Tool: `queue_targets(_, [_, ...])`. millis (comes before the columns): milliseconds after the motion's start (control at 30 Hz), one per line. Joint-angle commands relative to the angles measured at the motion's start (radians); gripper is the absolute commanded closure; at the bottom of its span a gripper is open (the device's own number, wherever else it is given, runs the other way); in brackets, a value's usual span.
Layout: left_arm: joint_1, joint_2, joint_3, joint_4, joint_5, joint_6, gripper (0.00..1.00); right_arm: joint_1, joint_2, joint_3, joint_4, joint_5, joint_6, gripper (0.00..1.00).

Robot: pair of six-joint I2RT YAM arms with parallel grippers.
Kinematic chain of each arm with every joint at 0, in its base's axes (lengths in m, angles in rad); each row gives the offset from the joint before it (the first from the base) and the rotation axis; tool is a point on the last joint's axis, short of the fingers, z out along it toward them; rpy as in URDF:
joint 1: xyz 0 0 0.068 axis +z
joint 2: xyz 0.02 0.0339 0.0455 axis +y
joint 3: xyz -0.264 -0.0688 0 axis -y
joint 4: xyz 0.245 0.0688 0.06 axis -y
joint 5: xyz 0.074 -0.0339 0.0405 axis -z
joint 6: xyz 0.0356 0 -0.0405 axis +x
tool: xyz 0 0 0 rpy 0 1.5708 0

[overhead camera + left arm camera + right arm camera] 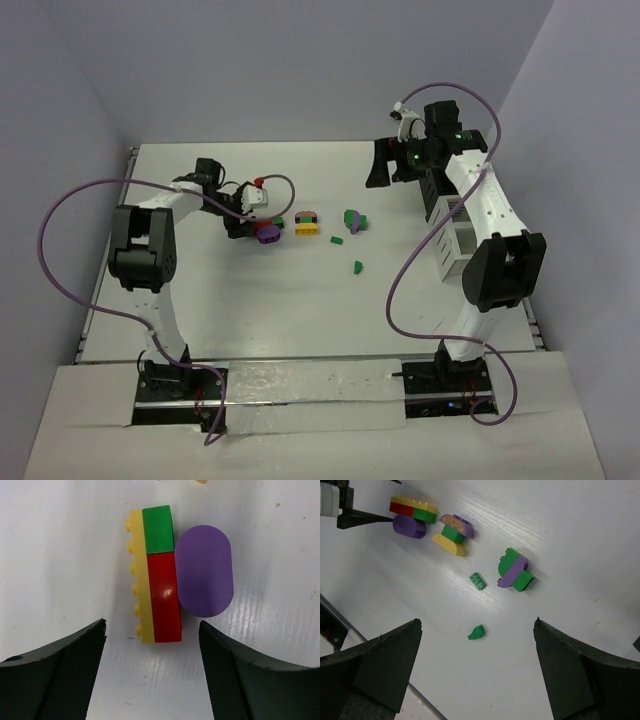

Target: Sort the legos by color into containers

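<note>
A lego cluster (pixel 164 597), 1 yellow plate backing 1 green and 1 red brick, lies on the worktop (pixel 60 555) with a purple rounded piece (pixel 204 571) touching it. The left fingers (pixel 60 670) stand wide around its near end, apparently lined up to grip. The right fingers (pixel 375 665), also wide and empty, hang high over the other legos (pixel 515 572) near the containers (pixel 452 245), probably waiting.

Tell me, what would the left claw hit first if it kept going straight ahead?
Likely the red plastic block joined to a studded yellow strip, straight ahead of the open left gripper; depth is unclear.
</note>
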Motion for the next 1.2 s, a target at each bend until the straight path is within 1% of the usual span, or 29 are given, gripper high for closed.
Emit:
queue_targets(0, [-0.012, 0.033, 0.025, 0.005, 0.025, 0.063, 0.22, 0.018, -0.025, 0.0, -0.012, -0.03, 0.015, 0.0])
queue_targets(100, [-0.013, 0.033, 0.02, 0.007, 0.035, 0.074, 0.26, 0.023, -0.026, -0.01, -0.008, -0.031, 0.017, 0.0])
queue_targets(233, [-0.03, 0.035, 0.012, 0.0, 0.022, 0.107, 0.34, 0.027, -0.02, -0.022, -0.012, -0.038, 0.015, 0.0])
queue_targets(333, [-0.034, 0.036, 0.007, 0.005, 0.019, 0.101, 0.41, 0.03, -0.022, -0.037, -0.007, -0.049, 0.024, 0.0])
queue_targets(500, [-0.042, 0.011, -0.026, 0.062, 0.025, 0.03, 0.56, 0.042, -0.045, -0.097, 0.046, -0.065, 0.07, 0.0])
queue_targets(533, [-0.043, -0.009, -0.041, 0.088, 0.026, -0.007, 0.63, 0.045, -0.052, -0.131, 0.069, -0.065, 0.105, 0.0])
queue_targets(567, [-0.043, -0.014, -0.051, 0.093, 0.022, -0.019, 0.65, 0.046, -0.053, -0.136, 0.074, -0.067, 0.112, 0.0])
queue_targets(633, [-0.045, -0.048, -0.066, 0.125, 0.017, -0.109, 0.79, 0.05, -0.062, -0.167, 0.113, -0.078, 0.155, 0.0])
queue_targets(700, [-0.045, -0.072, -0.076, 0.129, 0.016, -0.173, 0.88, 0.052, -0.066, -0.195, 0.153, -0.095, 0.195, 0.0])
queue_targets(767, [-0.045, -0.139, -0.105, 0.162, 0.003, -0.3, 1.0, 0.061, -0.075, -0.225, 0.195, -0.106, 0.252, 0.0])
queue_targets(833, [-0.045, -0.183, -0.142, 0.229, -0.015, -0.441, 1.0, 0.076, -0.084, -0.24, 0.232, -0.113, 0.279, 0.0])
queue_targets(867, [-0.045, -0.209, -0.148, 0.242, -0.028, -0.469, 1.0, 0.079, -0.09, -0.248, 0.24, -0.112, 0.294, 0.0])
queue_targets(900, [-0.048, -0.247, -0.178, 0.304, -0.054, -0.603, 1.0, 0.095, -0.101, -0.263, 0.28, -0.116, 0.317, 0.0])
queue_targets(1000, [-0.062, -0.367, -0.235, 0.402, -0.16, -0.803, 1.0, 0.117, -0.109, -0.27, 0.325, -0.163, 0.381, 0.0])
queue_targets(1133, [-0.109, -0.515, -0.297, 0.488, -0.251, -0.992, 1.0, 0.166, -0.072, -0.216, 0.321, -0.228, 0.418, 0.0])
queue_targets(1167, [-0.121, -0.539, -0.312, 0.493, -0.294, -1.009, 1.0, 0.173, -0.066, -0.213, 0.328, -0.267, 0.426, 0.0])
